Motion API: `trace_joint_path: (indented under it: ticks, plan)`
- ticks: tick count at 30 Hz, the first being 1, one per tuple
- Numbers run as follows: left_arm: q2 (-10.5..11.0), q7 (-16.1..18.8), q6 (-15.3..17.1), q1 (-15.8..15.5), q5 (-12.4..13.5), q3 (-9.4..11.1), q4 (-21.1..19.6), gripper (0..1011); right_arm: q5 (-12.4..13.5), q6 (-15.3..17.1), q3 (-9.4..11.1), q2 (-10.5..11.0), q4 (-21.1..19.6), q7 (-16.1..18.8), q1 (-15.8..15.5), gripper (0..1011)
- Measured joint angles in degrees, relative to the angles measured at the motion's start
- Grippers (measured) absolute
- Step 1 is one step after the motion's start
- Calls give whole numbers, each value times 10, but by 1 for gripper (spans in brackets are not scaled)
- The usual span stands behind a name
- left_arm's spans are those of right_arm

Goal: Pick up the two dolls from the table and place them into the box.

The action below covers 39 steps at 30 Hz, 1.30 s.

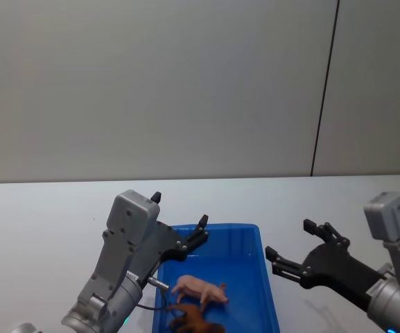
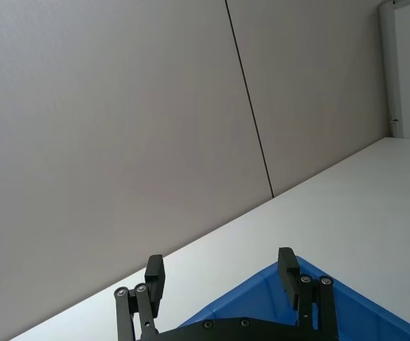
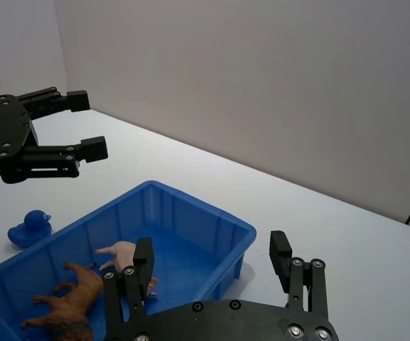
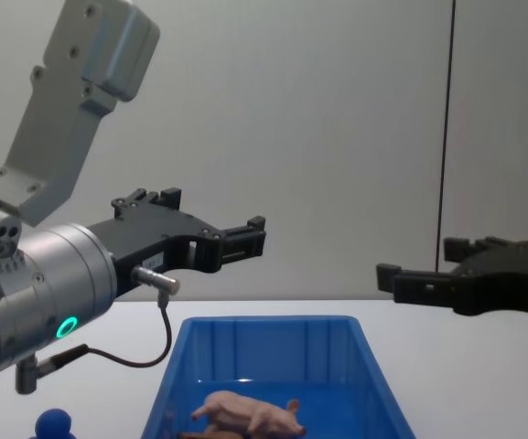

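The blue box (image 1: pixel 249 234) stands on the white table (image 1: pixel 40 208) in front of me. Both dolls lie inside it: the pale pink pig (image 1: pixel 200 288) on its side and the orange-brown animal (image 1: pixel 194 320) closer to me. The right wrist view shows the pig (image 3: pixel 121 254) and the brown animal (image 3: pixel 73 298) on the box floor. My left gripper (image 1: pixel 179 209) hovers open and empty above the box's far left corner. To the right of the box, my right gripper (image 1: pixel 290 238) hangs open and empty over the table. In the chest view, both the left gripper (image 4: pixel 215 208) and the right gripper (image 4: pixel 419 259) are well above the box rim (image 4: pixel 273 322).
A small blue toy duck (image 3: pixel 30 227) sits on the table left of the box, its head also visible as the blue duck (image 4: pixel 53 423) in the chest view. A plain grey wall stands behind the table. White tabletop stretches beyond and to both sides of the box.
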Motion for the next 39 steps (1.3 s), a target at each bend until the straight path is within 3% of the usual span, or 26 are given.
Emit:
trace_joint_path:
  ticks: [8, 18, 32, 39]
  plan:
    - [3, 0, 5, 2, 6, -2, -3, 1003, -1, -10, 4, 10, -6, -5, -9, 1001]
    - [27, 15, 20, 23, 5, -13, -23, 1003, -2, -16, 6, 15, -10, -7, -15, 1001]
    - [77, 50, 29, 76, -38, -34, -46, 1003, -2, -18, 7, 18, -12, -9, -17, 1001]
    - [90, 61, 23, 97, -64, -41, -41, 1003, -2, -19, 8, 19, -12, -9, -18, 1001]
